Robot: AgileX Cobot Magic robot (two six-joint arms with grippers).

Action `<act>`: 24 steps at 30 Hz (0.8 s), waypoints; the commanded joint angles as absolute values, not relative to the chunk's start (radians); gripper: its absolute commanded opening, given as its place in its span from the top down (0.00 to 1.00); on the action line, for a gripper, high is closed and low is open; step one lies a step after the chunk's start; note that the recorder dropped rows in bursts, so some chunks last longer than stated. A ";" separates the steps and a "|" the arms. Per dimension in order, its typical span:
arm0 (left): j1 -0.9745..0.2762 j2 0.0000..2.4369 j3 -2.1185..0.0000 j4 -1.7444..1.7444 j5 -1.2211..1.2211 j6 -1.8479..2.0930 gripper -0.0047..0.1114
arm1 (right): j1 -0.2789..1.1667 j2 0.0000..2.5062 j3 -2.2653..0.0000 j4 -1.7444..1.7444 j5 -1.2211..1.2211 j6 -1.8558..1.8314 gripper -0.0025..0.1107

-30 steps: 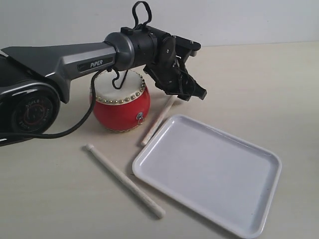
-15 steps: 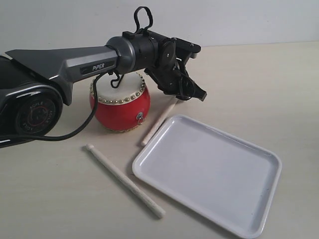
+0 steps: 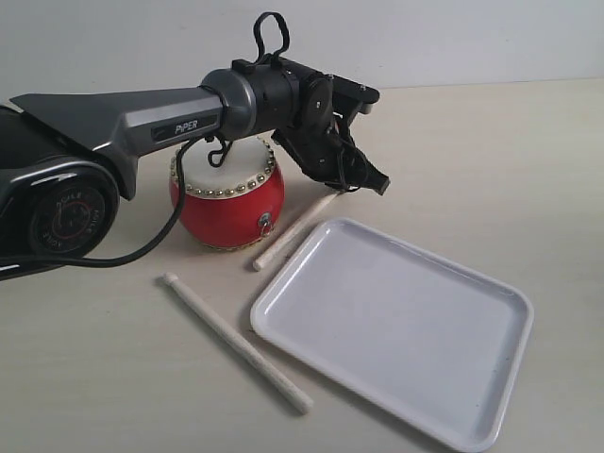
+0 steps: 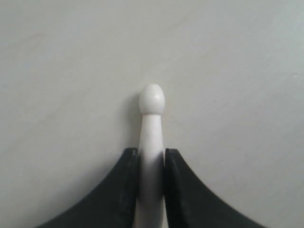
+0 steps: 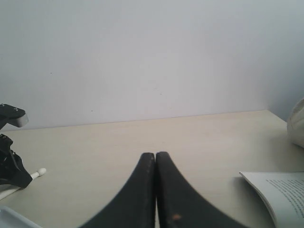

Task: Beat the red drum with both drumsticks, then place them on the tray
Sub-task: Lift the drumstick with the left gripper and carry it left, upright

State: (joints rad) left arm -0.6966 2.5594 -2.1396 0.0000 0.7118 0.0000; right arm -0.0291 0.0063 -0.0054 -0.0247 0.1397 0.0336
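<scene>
Left jaws clamped on one drumstick (image 4: 151, 128).
Right jaws pressed together, empty; second drumstick (image 3: 236, 342) on desk (image 3: 94, 377) beside tray (image 3: 396, 321).

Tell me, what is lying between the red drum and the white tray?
One pale drumstick lies there, its far end clamped in the left pincer; the exterior view shows it.

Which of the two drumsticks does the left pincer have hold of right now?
The drumstick between the red drum and the tray; the left pincer clamps it near its tip. The other drumstick lies free in front.
</scene>
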 commanded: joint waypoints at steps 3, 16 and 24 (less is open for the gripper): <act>-0.698 2.557 -2.144 0.000 0.711 0.000 0.96 | -0.034 0.000 0.000 -0.025 0.134 0.033 0.98; -0.700 2.472 -2.330 0.013 0.771 -0.012 0.96 | -0.034 0.000 0.000 -0.025 0.134 0.032 0.98; -0.707 2.392 -2.400 -0.066 0.809 -0.013 0.96 | -0.034 0.000 0.000 -0.025 0.134 0.030 0.98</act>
State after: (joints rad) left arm -0.6966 2.4298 -2.3816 -0.0266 0.7864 -0.0068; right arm -0.0291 0.0063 -0.0054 -0.0247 0.1397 0.0336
